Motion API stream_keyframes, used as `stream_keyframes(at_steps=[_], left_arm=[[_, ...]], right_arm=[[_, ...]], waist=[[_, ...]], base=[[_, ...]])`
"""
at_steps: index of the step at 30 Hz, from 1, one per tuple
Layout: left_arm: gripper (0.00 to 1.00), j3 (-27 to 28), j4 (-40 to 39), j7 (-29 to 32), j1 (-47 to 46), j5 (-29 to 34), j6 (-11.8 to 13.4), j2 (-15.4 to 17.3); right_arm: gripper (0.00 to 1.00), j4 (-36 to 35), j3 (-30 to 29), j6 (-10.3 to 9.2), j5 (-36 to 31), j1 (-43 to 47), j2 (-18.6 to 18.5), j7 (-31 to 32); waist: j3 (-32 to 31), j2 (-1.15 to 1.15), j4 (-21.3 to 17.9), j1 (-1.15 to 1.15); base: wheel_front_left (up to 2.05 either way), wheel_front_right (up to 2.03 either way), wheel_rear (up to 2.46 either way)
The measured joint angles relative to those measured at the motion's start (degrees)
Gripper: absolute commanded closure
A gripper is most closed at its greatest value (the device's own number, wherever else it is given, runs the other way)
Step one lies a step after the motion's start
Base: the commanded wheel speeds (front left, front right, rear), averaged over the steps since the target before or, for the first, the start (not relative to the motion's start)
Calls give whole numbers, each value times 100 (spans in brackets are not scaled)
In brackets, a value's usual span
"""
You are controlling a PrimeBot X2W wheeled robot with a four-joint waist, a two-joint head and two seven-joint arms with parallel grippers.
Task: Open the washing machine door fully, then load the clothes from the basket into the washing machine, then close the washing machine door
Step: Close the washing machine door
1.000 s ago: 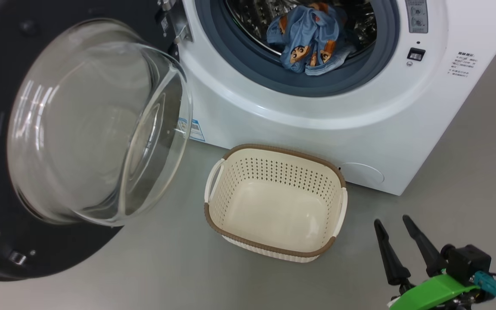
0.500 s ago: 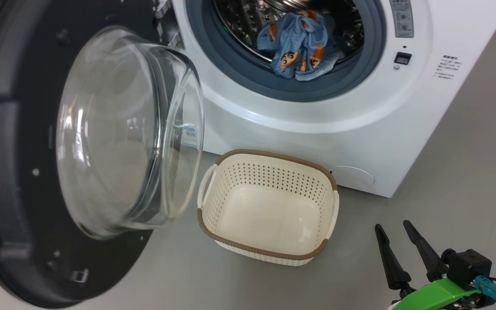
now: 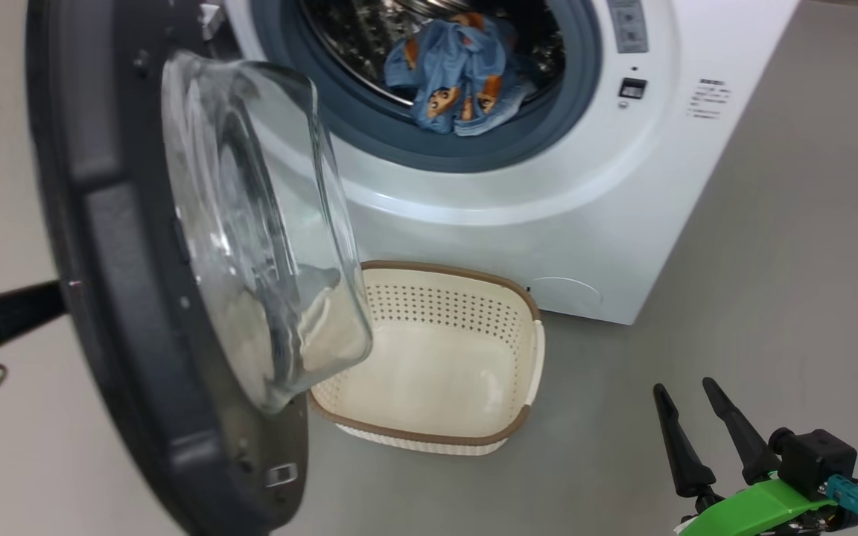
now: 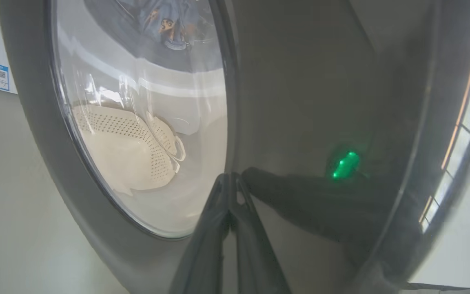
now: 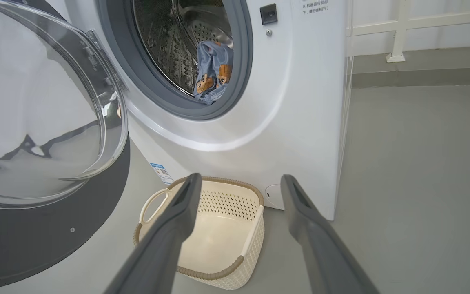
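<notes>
Item: washing machine door (image 3: 124,298), 9 o'clock, half swung.
Handling: probably heavy and rigid, with a slippery gloss rim and a fragile glass bowl, so push on the black rim.
My left claw (image 4: 230,192): fingers together, tips on the door's outer face.
My right claw (image 3: 682,385): fingers apart, empty, 5 o'clock.
Clothes (image 3: 451,74): in the drum, 12 o'clock.

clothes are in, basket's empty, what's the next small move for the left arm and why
Probably push the washing machine door toward the opening with the shut left gripper: its tips rest against the door's outer face, the door stands half swung, the clothes lie in the drum and the basket is empty.
</notes>
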Motion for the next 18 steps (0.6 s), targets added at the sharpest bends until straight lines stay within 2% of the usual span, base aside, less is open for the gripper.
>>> stream_keyframes(at_steps=[12, 18], left_arm=[[100, -324, -225, 45, -319, 246, 0, -557], [100, -366, -221, -156, -527, 350, -1, -762]], right_arm=[[0, -74, -93, 0, 0, -51, 70, 0], [0, -97, -123, 0, -1, -144, 109, 0]], waist=[[120, 0, -573, 0], [189, 0, -906, 0]], base=[[0, 0, 0], [0, 0, 0]])
